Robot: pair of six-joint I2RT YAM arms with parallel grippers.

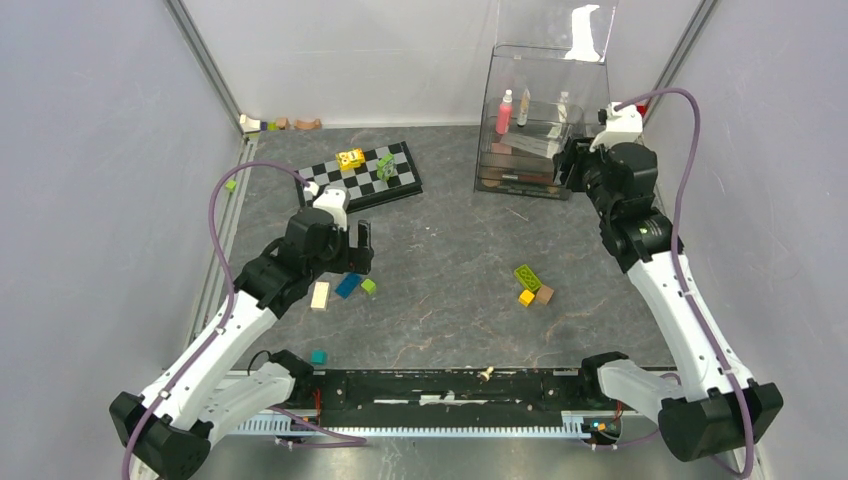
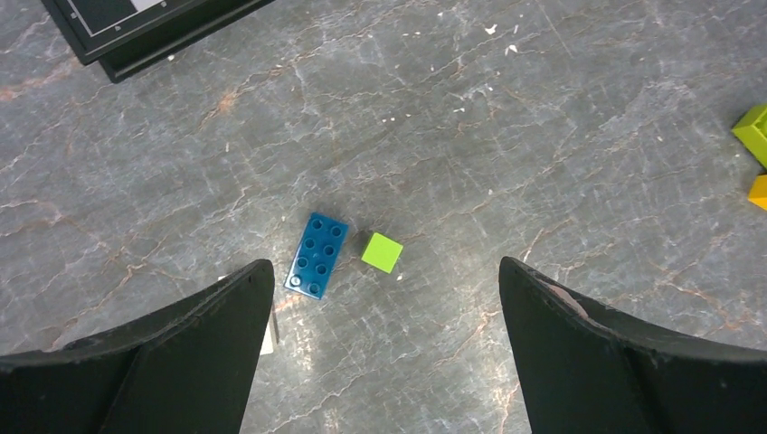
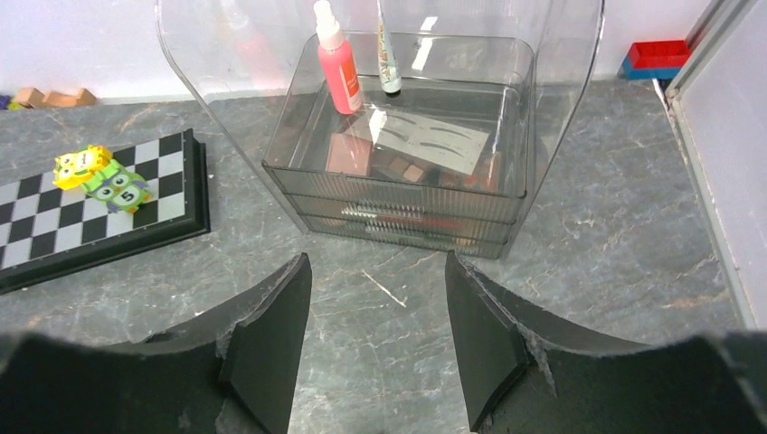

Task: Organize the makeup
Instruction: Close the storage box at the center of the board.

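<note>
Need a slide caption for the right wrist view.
Open right claw faces clear organizer holding pink bottle, lash card, palette.

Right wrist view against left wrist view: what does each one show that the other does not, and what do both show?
Only the right wrist view: the clear organizer holding a pink bottle, a slim tube, a white card and a palette, and toy figures on top of the chessboard.
Only the left wrist view: a blue brick beside a lime cube, not touching.
Both: the grey table, part of that chessboard, and the view's own open, empty hand, the left hand or the right hand.
</note>
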